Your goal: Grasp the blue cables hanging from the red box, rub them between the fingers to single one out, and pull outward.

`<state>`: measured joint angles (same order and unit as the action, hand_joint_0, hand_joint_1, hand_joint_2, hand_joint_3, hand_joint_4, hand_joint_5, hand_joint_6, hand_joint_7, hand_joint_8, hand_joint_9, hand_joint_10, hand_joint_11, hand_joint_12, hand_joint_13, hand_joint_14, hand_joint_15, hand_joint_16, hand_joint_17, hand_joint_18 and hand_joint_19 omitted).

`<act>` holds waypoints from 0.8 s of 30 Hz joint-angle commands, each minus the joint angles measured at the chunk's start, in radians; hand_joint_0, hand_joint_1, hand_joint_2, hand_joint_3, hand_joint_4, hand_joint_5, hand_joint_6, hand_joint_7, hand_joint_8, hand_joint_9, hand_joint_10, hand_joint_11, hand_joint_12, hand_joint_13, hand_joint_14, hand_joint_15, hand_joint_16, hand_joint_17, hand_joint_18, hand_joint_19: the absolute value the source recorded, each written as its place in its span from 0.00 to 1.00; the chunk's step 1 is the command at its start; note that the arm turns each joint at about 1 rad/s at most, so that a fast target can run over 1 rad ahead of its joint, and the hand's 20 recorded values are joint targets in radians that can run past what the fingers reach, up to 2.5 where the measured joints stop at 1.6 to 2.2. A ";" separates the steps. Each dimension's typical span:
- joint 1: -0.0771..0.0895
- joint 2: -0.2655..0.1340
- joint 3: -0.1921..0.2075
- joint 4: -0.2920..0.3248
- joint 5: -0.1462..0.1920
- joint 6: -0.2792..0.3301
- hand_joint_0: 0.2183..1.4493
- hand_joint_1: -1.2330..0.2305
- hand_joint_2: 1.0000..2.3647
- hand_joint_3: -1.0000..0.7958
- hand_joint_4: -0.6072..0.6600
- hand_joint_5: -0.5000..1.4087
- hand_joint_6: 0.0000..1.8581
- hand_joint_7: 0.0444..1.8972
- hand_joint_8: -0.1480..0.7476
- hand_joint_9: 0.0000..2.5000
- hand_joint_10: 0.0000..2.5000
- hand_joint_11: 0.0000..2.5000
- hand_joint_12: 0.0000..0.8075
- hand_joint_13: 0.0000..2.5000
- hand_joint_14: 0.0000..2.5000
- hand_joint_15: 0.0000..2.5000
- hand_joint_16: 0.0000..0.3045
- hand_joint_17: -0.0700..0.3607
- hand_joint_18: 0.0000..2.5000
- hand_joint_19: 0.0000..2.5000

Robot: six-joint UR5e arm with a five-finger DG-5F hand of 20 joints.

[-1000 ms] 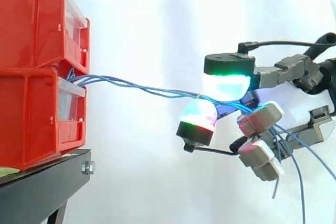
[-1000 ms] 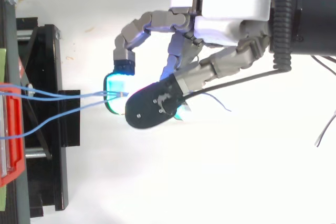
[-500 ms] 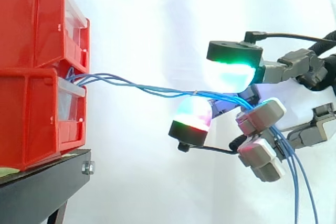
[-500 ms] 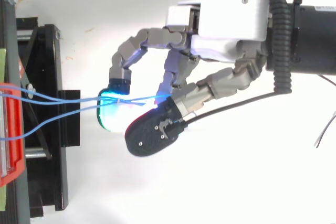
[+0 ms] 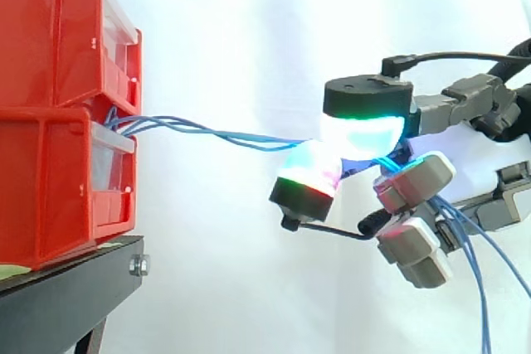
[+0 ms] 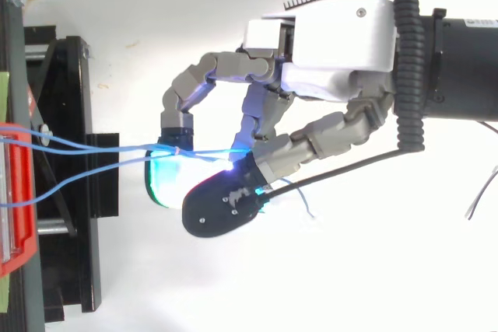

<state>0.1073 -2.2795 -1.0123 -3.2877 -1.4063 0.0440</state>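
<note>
At the left we find two bins stacked, the upper bin (image 5: 58,31) on the lower bin (image 5: 50,180), and both on the stand (image 5: 58,296). From the top of the lower bin's front, just under the upper one, the cables (image 5: 207,132) run rightward to the robot hand (image 6: 334,44), well apart from the bins. There they pass between two pads (image 5: 363,132), one above and one below, then hang down past the other fingers. A curtain (image 5: 249,22) stands behind everything.

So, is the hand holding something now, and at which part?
Yes: the hand pinches the blue cables between two glowing pads, partway along their length, away from the red box.
</note>
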 commanded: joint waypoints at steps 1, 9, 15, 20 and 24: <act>0.000 0.000 0.003 0.000 0.000 0.000 0.41 0.21 0.01 0.40 0.39 0.18 0.47 0.54 0.47 0.53 0.01 0.45 0.44 0.47 0.01 0.33 0.17 0.43 0.39 0.33; -0.002 0.000 0.021 -0.003 0.001 0.000 0.31 0.28 0.00 0.28 0.48 0.18 0.47 0.45 0.47 0.54 0.01 0.44 0.45 0.47 0.01 0.34 0.16 0.42 0.38 0.35; -0.003 0.000 0.021 -0.004 0.001 0.000 0.24 0.38 0.00 0.28 0.51 0.19 0.46 0.44 0.49 0.54 0.01 0.43 0.48 0.47 0.01 0.34 0.18 0.45 0.39 0.35; -0.011 0.000 0.020 -0.003 -0.002 0.000 0.24 0.42 0.00 0.28 0.51 0.19 0.45 0.44 0.50 0.54 0.01 0.43 0.48 0.47 0.01 0.34 0.18 0.45 0.38 0.36; -0.015 -0.002 0.006 -0.001 -0.002 0.000 0.24 0.42 0.00 0.28 0.51 0.19 0.44 0.44 0.49 0.54 0.01 0.43 0.48 0.47 0.01 0.33 0.18 0.45 0.38 0.35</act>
<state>0.0952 -2.2801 -0.9970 -3.2905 -1.4076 0.0445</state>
